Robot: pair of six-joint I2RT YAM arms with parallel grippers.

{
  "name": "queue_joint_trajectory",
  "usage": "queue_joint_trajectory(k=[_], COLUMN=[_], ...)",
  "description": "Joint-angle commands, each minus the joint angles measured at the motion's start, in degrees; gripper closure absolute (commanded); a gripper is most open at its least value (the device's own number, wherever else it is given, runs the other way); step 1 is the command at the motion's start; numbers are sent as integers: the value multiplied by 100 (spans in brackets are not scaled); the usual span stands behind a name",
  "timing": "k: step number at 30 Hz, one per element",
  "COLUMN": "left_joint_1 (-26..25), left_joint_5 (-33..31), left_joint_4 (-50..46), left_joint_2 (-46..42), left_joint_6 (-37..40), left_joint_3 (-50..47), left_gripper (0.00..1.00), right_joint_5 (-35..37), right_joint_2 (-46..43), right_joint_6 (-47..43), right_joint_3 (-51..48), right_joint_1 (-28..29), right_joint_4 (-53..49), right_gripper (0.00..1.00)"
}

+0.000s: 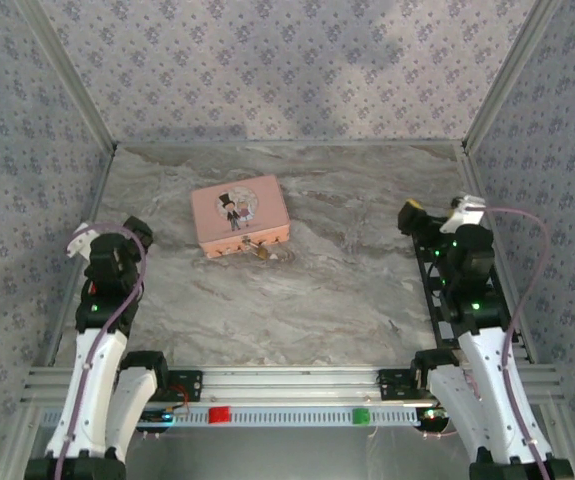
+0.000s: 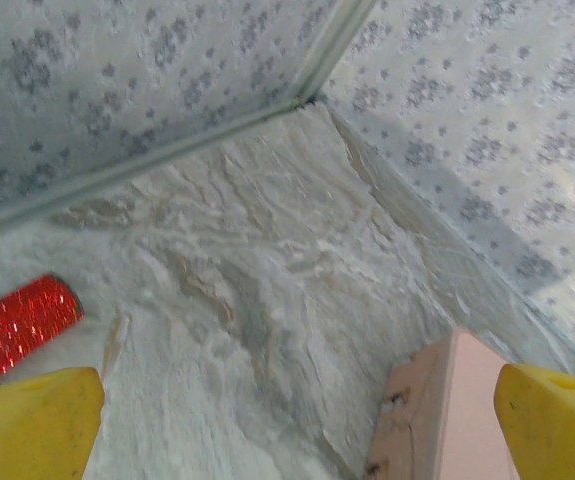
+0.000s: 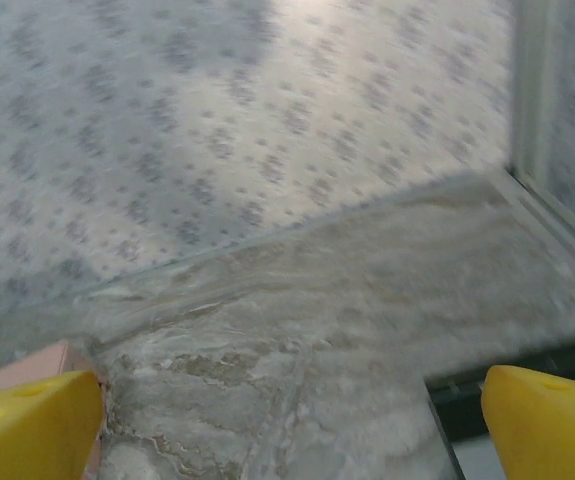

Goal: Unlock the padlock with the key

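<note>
Marbled grey-white worktop [image 1: 297, 310], boxed in by flower-print walls [image 1: 287, 60] on three sides. Nearest, on the aluminium rail [image 1: 297, 385]: a red block [image 1: 218, 413] and a green block [image 1: 361, 414], well apart.

Up the left edge, left claw [image 1: 129, 234] spread wide, holding nothing. From its wrist, yellow fingertips [image 2: 27, 425] at both lower corners, a red glitter roll [image 2: 17, 325] lying on the marble to one side, and a corner of the pink tin [image 2: 447, 400] just beside the other fingertip.

Up the right edge, right claw [image 1: 411, 216] gaping just as wide and empty, facing the back corner of the booth.

Farther in, left of centre, between the two arms: pink tin [image 1: 239, 213] again, lid down, cartoon couple printed on top, contents hidden. Against its near wall, padlock [image 1: 260, 250], a small brass speck on the marble, seemingly touching the tin but too tiny to be sure.
</note>
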Motion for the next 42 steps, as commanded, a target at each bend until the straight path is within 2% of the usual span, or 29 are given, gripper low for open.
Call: queue_joint_trajectory(k=[1, 2, 4, 8, 10, 13, 16, 18, 20, 24, 26, 33, 37, 42], left_joint_1=[54, 56, 53, -21, -340, -1259, -2181, -2609, -2825, -3002, -3076, -3172, -3175, -3175], left_joint_5=[1136, 1390, 1792, 2951, 3275, 3048, 2544, 2382, 2402, 2724, 2886, 2852, 2795, 2784], left_joint_4=[-65, 170, 335, 162, 281, 648, 959, 1185, 1353, 1381, 1468, 2067, 2293, 2368], left_joint_2=[-714, -870, -865, 374, 1055, 1696, 2198, 2511, 2776, 3233, 3363, 3548, 3568, 3509], left_joint_6=[121, 145, 117, 460, 555, 748, 1036, 1244, 1406, 1675, 1806, 2077, 2158, 2143], left_joint_3=[-403, -553, -631, -51, 172, 314, 424, 476, 533, 730, 695, 232, 43, -21], left_gripper=[0, 0, 0, 0, 0, 0, 0, 0, 0, 0, 0, 0, 0, 0], right_joint_5=[-379, -710, -855, -1344, -1328, -1370, -1371, -1057, -709, 141, 293, 159, 199, -131], right_joint_2=[-152, -149, -52, 443, 598, 922, 1191, 1246, 1251, 1345, 1388, 1526, 1470, 1231], right_joint_6=[1373, 1161, 1138, 841, 844, 1032, 1284, 1633, 1909, 2317, 2471, 3440, 4022, 4464], right_joint_3=[178, 194, 323, 569, 422, 297, 256, 235, 184, 32, -125, -721, -961, -1400], right_joint_1=[-404, -491, -536, -467, -320, -31, 432, 900, 1307, 1966, 2143, 2346, 2348, 2228], right_joint_4=[-1594, -1610, -1857, -2707, -2884, -3088, -3223, -3400, -3635, -4233, -4354, -4305, -4422, -4285], right_gripper=[1, 1, 1, 1, 1, 4, 8, 8, 9, 12, 12, 19, 24, 33])
